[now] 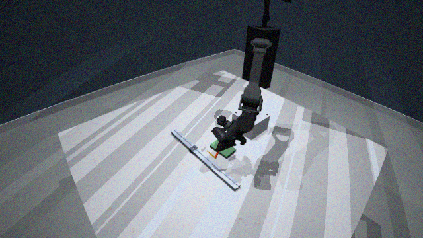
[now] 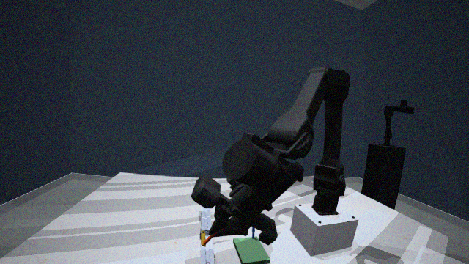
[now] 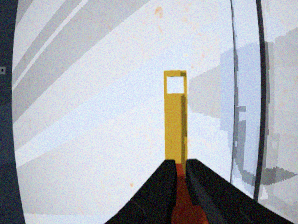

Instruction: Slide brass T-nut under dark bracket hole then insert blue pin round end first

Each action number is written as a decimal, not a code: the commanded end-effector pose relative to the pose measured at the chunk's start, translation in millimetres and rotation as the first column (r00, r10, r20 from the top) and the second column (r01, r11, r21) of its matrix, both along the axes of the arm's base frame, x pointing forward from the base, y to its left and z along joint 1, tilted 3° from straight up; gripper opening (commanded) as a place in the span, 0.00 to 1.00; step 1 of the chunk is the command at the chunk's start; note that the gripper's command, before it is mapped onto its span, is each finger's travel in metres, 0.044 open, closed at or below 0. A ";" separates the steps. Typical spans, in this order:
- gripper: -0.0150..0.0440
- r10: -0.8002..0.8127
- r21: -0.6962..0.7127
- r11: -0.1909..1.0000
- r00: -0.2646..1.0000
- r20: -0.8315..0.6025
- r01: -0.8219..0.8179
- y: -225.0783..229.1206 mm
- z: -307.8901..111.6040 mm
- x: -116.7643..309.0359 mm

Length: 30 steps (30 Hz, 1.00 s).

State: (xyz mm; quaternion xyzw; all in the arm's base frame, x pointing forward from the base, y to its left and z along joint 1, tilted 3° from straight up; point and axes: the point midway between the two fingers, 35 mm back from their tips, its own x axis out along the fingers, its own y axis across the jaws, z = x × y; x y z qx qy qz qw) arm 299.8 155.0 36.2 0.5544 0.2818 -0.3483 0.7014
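Wrist view: black fingers pinching orange handle of brass T-nut | align nut lengthwise over aluminum rail slot, then tip in gently.

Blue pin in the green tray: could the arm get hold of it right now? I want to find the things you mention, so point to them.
Probably not yet: the pincer point(image 1: 217, 151) point(image 2: 210, 235) point(image 3: 180, 169) is shut on the orange handle point(image 1: 217, 154) point(image 2: 209, 240) point(image 3: 186, 197). The blue pin point(image 2: 253, 232) stands upright at the green tray point(image 1: 228, 152) point(image 2: 252, 251), close by, so reach itself seems fine.
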 end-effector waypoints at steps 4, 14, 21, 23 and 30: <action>0.00 -0.006 0.006 1.000 1.000 0.026 0.006 -1.8 -0.1 -2.4; 0.00 -0.009 0.017 1.000 0.998 0.058 0.008 -3.3 -0.1 -5.6; 0.00 -0.011 0.025 1.000 0.997 0.080 0.009 -4.5 0.0 -7.9; 0.00 -0.012 0.027 1.000 0.996 0.086 0.010 -4.9 0.0 -8.5; 0.00 -0.015 0.035 0.999 0.994 0.108 0.011 -6.2 0.1 -10.9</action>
